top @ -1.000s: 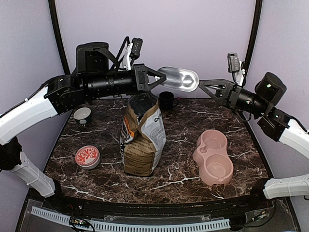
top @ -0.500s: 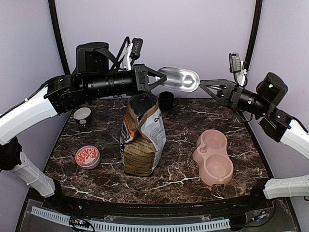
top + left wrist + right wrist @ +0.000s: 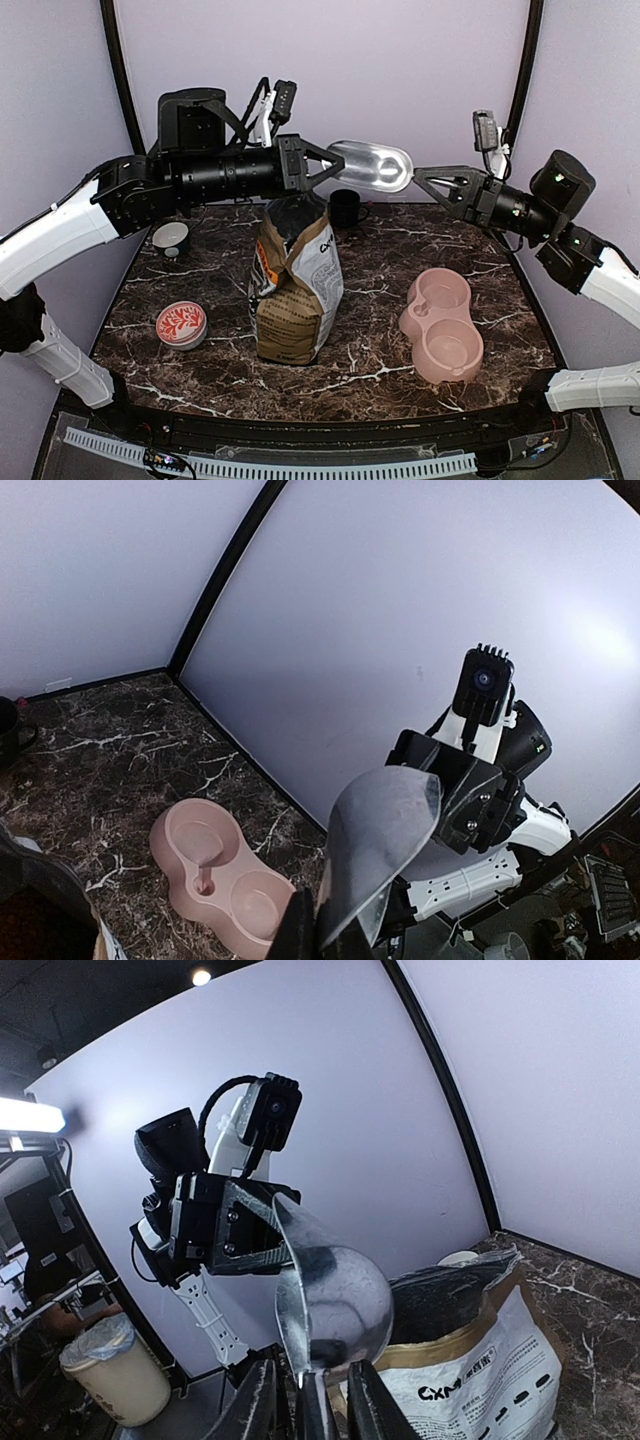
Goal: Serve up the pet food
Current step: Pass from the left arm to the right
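Observation:
A shiny metal scoop (image 3: 372,164) hangs in the air above the back of the table, between both arms. My left gripper (image 3: 335,162) is shut on its left end; the left wrist view shows its jaws pinching the scoop (image 3: 385,840) at the bottom edge. My right gripper (image 3: 415,175) meets the other end. In the right wrist view the stub of the scoop (image 3: 335,1295) sits between that gripper's (image 3: 310,1385) fingers, with a gap on each side. The scoop looks empty. The printed paper bag (image 3: 295,280) stands open with brown pet food inside.
A pink double bowl (image 3: 443,322) lies on the marble table at the right, below the right arm. A black mug (image 3: 346,207) stands behind the bag. A small dark bowl (image 3: 171,238) and a red-patterned round dish (image 3: 182,324) sit at the left.
The right arm has stayed where it was and its jaws have narrowed a little around the scoop's end. The left arm and the scoop have stayed where they were.

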`<action>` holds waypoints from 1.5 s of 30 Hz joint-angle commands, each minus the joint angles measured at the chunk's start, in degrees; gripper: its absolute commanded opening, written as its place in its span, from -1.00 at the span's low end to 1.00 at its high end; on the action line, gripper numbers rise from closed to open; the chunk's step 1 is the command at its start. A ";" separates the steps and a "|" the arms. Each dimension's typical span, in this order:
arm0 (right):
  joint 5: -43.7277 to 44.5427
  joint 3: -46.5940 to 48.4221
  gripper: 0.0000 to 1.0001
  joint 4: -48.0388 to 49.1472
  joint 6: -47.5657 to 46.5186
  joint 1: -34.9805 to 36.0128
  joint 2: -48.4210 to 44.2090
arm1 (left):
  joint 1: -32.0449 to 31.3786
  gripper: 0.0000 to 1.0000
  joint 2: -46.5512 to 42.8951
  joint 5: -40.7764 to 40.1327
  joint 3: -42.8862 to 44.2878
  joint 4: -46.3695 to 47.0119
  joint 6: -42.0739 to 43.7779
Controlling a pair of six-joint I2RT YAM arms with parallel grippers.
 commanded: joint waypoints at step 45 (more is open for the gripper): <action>12.12 -2.15 -1.00 -10.30 -7.78 0.53 -4.22 | 1.01 -0.90 2.82 -11.00 8.18 -14.83 7.19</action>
